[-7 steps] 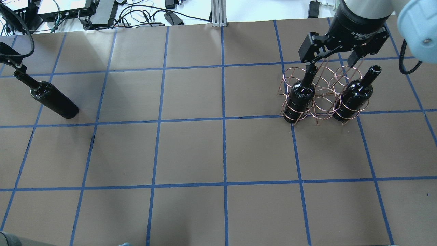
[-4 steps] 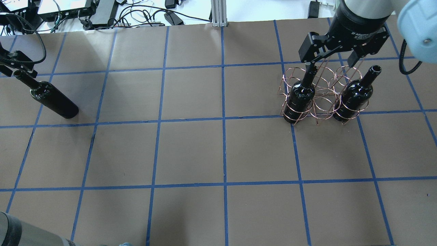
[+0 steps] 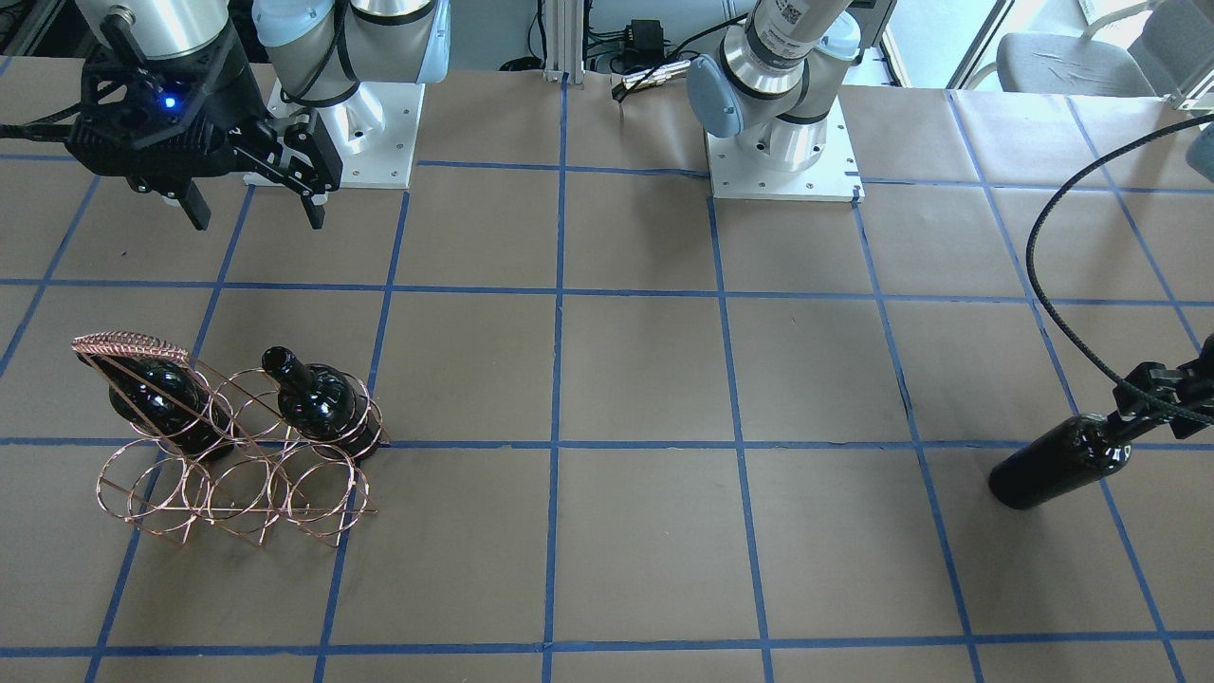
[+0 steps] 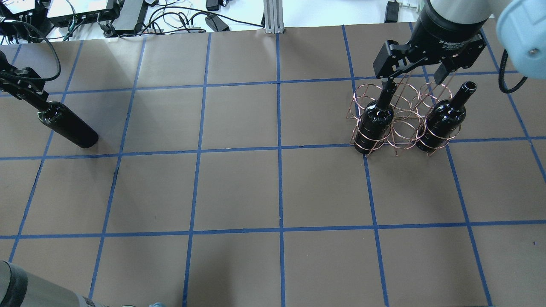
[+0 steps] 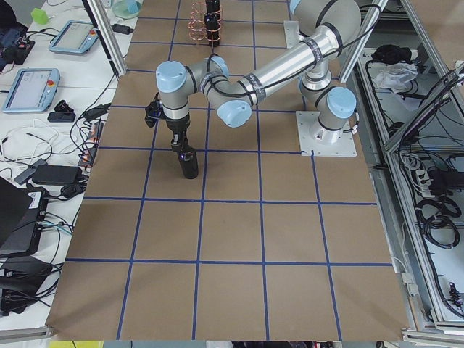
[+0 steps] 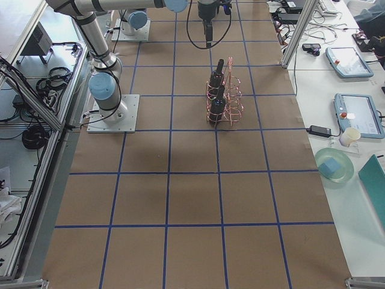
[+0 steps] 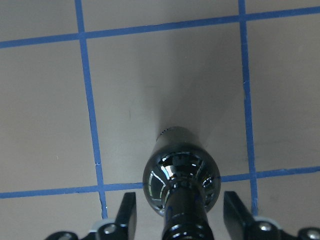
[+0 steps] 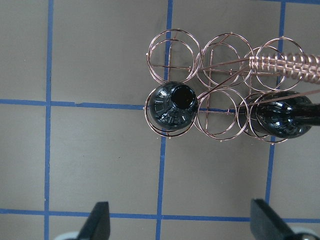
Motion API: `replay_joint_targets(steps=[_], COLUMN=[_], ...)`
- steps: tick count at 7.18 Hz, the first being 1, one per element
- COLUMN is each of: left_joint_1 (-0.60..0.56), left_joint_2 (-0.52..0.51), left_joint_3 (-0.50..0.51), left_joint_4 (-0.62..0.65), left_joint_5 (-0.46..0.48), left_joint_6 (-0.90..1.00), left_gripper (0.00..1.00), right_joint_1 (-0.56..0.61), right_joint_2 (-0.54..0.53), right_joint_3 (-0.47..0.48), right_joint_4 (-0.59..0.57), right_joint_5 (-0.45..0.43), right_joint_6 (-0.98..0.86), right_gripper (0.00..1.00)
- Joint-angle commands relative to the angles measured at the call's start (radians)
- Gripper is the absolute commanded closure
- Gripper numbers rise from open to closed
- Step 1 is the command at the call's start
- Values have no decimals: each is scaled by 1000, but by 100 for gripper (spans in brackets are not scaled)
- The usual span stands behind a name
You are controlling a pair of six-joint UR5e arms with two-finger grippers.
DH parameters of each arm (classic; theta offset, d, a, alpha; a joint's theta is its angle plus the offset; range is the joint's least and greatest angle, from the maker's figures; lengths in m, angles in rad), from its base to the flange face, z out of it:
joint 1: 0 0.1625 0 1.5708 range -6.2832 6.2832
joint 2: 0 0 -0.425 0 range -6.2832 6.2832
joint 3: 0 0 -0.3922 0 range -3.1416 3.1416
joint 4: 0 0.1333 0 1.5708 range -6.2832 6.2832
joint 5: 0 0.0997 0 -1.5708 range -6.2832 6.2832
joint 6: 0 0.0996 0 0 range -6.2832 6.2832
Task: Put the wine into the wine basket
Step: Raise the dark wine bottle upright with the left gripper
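— How far along are they?

— Two of three in, I'd judge. Start at this end: the last bottle (image 4: pixel 68 125) stands upright on the bench (image 4: pixel 239 187), well apart from the basket. The left hand (image 7: pixel 181 215) is down around its neck with a finger on each side, but there's a gap on both sides. It's open and has hold of nothing.

— So it's not picked up yet?

— Not by the look of it. The hand has to close on the neck and lift, and then the bottle must get right across to the other end.

— And over there?

— The basket (image 8: pixel 282 64) has a seated bottle (image 8: pixel 170 107) in one end ring and a second seated bottle (image 8: pixel 285 120) in the other end ring of the same row. The ring between them is free, as are the three rings in the other row.

— And the right hand?

— The right hand (image 8: pixel 180 210) hangs above the basket, fingers spread wide and empty.
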Motion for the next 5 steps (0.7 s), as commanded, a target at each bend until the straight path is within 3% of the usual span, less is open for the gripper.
replay_joint_targets(steps=[1, 2, 3, 5], left_joint_1=[0, 0, 0, 0], left_joint_2=[0, 0, 0, 9], left_joint_3=[-3, -6, -6, -4], left_joint_4=[-1, -3, -12, -15], left_joint_5=[1, 1, 4, 15], left_joint_6=[0, 0, 0, 1], left_gripper=[59, 88, 100, 100], right_joint_1=[0, 0, 0, 0], right_joint_2=[0, 0, 0, 0], right_joint_3=[-1, -1, 1, 1], right_joint_4=[0, 0, 0, 0], right_joint_5=[0, 0, 0, 0], right_joint_6=[0, 0, 0, 0], right_gripper=[0, 0, 0, 0])
